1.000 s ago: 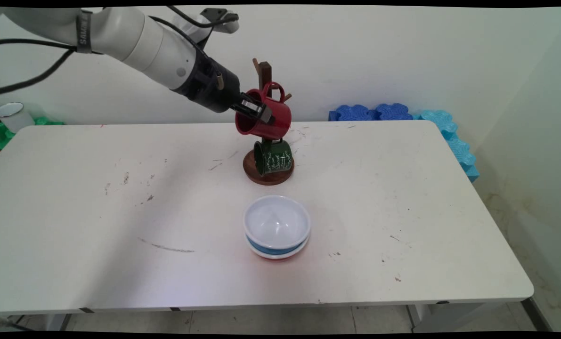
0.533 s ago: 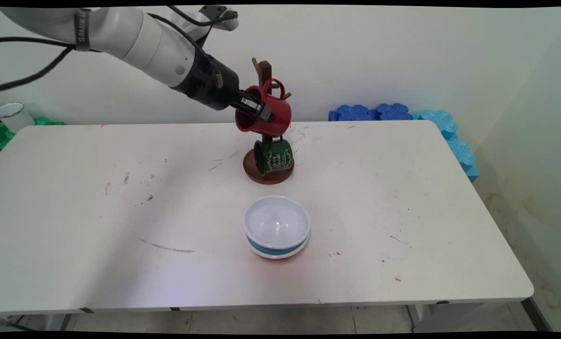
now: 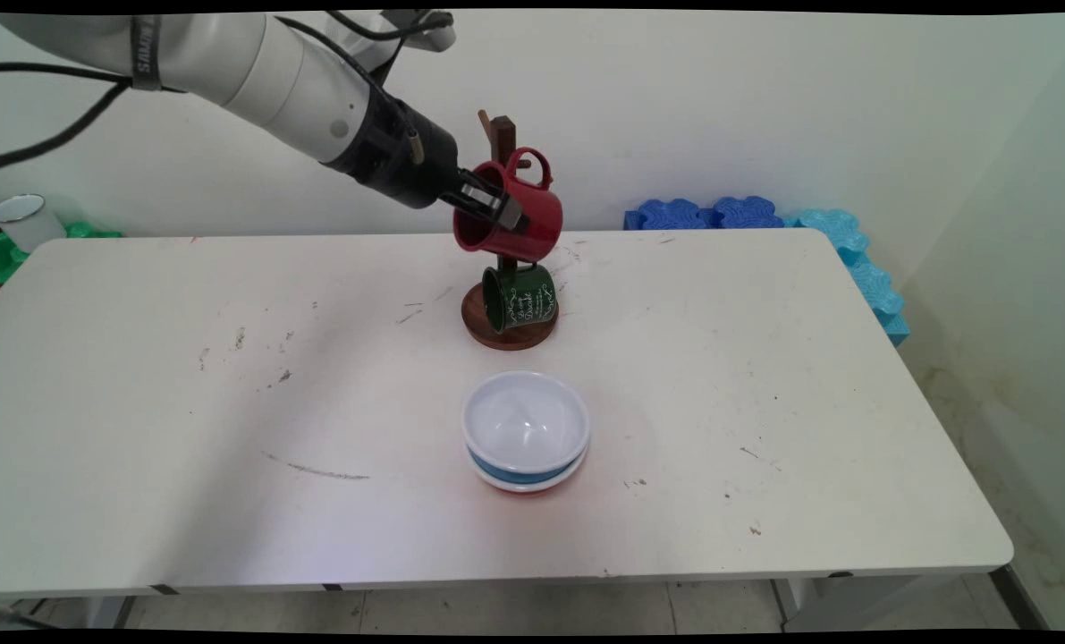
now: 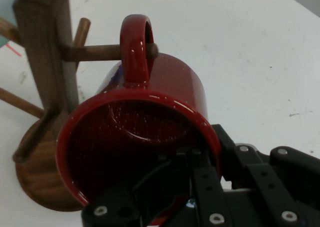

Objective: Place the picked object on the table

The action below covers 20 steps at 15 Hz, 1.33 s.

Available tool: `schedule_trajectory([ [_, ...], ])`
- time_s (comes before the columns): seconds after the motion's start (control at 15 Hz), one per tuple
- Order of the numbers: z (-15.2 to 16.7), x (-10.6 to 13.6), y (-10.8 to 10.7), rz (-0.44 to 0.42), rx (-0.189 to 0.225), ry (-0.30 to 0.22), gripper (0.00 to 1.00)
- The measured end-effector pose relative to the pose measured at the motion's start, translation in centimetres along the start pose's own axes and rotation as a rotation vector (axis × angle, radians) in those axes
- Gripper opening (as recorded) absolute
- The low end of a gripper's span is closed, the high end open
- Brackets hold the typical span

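Red mug (image 3: 512,212) is held clear of the worktop (image 3: 764,385) in the main view, clamped at its rim by the gripper (image 3: 489,207), against the wooden mug tree (image 3: 507,295). A green mug (image 3: 519,300) hangs on a lower peg, and stacked bowls (image 3: 525,431) sit nearer the camera.

Hand view: the gripper (image 4: 192,169) pinches the mug wall, one finger inside and one outside. The handle (image 4: 134,49) is threaded onto a peg (image 4: 97,52), seated near its tip only. Risks noted: a sideways tug could tip the tree, and the rim pinch could slip, letting the mug slide off.
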State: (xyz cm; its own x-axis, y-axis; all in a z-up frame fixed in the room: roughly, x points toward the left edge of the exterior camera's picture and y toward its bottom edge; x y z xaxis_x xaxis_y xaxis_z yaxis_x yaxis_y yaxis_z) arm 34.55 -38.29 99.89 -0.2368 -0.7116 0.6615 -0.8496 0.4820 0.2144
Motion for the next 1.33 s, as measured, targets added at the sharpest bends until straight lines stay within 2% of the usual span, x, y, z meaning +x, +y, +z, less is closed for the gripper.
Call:
schedule_trajectory([
  [0.8, -0.9, -0.2, 2.2, 0.013, -0.059, -0.013, 0.00],
  [1.33, -2.5, -1.9, 1.9, 0.052, -0.046, -0.077, 0.00],
])
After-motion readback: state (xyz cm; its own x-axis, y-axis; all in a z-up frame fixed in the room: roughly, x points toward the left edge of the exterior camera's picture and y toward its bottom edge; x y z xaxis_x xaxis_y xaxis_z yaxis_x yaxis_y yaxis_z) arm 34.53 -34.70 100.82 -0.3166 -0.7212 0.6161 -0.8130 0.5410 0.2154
